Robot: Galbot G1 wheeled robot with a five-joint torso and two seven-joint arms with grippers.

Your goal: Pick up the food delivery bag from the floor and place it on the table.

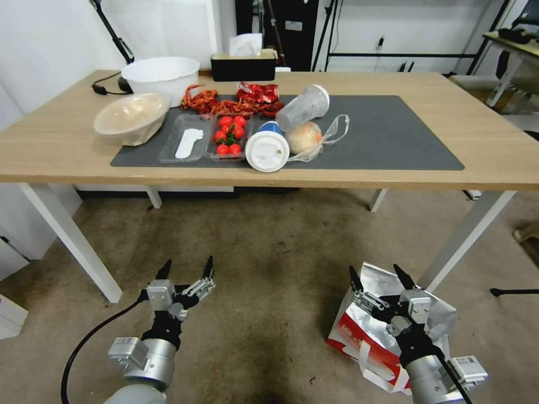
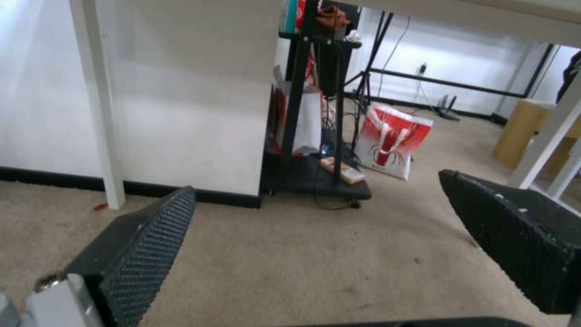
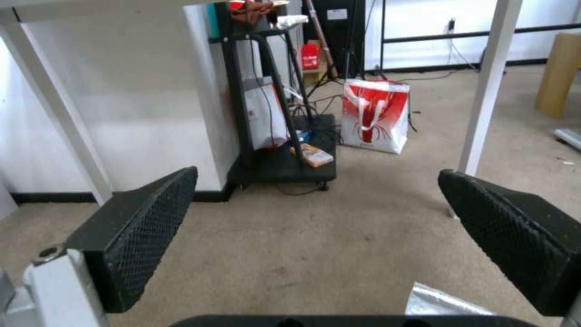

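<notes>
The food delivery bag point(image 1: 353, 331) stands upright on the floor point(image 1: 269, 264) at the lower right, near the table's front right leg. Its red side panel, white strap handles and open silver foil lining show. My right gripper point(image 1: 375, 275) hovers open just above the bag's foil mouth, holding nothing. A corner of the foil point(image 3: 442, 302) shows below the right gripper point(image 3: 319, 172) in the right wrist view. My left gripper point(image 1: 188, 266) is open and empty over bare carpet at the lower left, as the left wrist view point(image 2: 316, 181) also shows. The table point(image 1: 56, 146) stands ahead.
The dark mat point(image 1: 404, 134) holds bowls, a tomato tray, cups and a bagged bun point(image 1: 306, 137). White table legs point(image 1: 73, 241) point(image 1: 466, 235) flank the floor space. Beyond the table stand a black cart point(image 3: 284, 163) and another red-and-white bag point(image 3: 374, 116).
</notes>
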